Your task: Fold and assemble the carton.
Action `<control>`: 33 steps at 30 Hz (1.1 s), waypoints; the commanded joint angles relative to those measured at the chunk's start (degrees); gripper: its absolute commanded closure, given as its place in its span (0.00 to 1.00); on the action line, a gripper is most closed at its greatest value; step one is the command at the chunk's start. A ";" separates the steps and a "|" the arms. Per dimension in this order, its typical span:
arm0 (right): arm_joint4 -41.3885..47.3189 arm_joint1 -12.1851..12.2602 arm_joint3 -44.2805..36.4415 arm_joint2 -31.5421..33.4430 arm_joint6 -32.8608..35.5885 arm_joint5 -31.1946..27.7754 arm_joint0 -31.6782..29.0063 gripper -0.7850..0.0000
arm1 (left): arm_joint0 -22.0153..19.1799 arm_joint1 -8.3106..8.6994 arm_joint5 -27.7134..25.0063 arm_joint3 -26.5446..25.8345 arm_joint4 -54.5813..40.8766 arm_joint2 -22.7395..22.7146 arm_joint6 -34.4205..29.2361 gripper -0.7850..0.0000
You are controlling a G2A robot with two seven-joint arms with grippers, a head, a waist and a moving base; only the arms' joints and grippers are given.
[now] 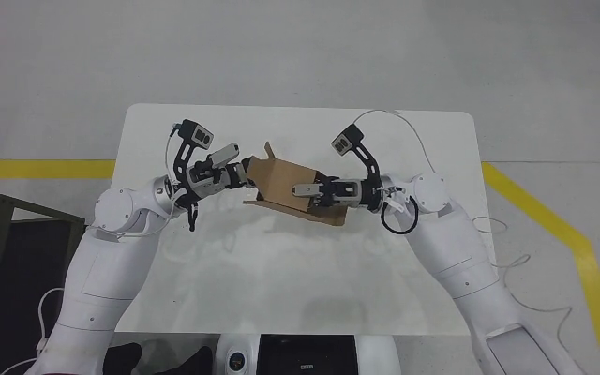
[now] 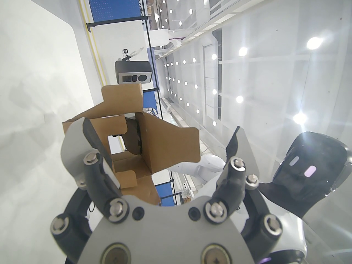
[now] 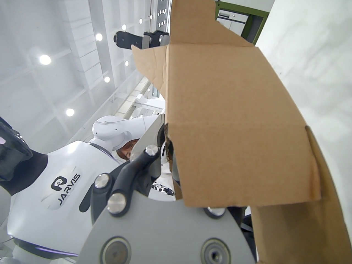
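We see the right gripper [image 1: 307, 189] clamped on the carton [image 1: 281, 175] above the table [image 1: 281, 281]; the left gripper [image 2: 161, 129] stands wide open beside it.

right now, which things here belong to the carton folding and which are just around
Job: brown cardboard carton, left gripper open at its end, right gripper shut on it, white table.
Just around: yellow floor tape, green-framed cabinet.

The carton [image 1: 281, 180] is over the middle of the table [image 1: 281, 300]. The left gripper [image 1: 242, 172] is at the carton's left end, fingers spread apart. The right gripper [image 1: 314, 190] is at the carton's right side, clamped on a wall.
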 commanded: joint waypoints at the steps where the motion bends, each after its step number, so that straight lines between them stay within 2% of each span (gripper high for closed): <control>1: 0.14 -0.04 -0.07 -0.21 0.40 -0.02 0.07 1.00 | -0.03 -0.05 0.06 -0.01 -0.16 0.10 0.01 0.00; 26: 0.38 -0.60 0.46 -1.35 -1.37 -0.41 0.50 1.00 | -0.88 -0.59 0.23 -0.09 -0.05 1.47 -0.48 0.00; 33: -0.40 -0.28 2.03 0.87 -5.10 -0.82 0.43 1.00 | -0.45 -0.41 -0.09 0.90 0.91 -0.02 -0.18 0.00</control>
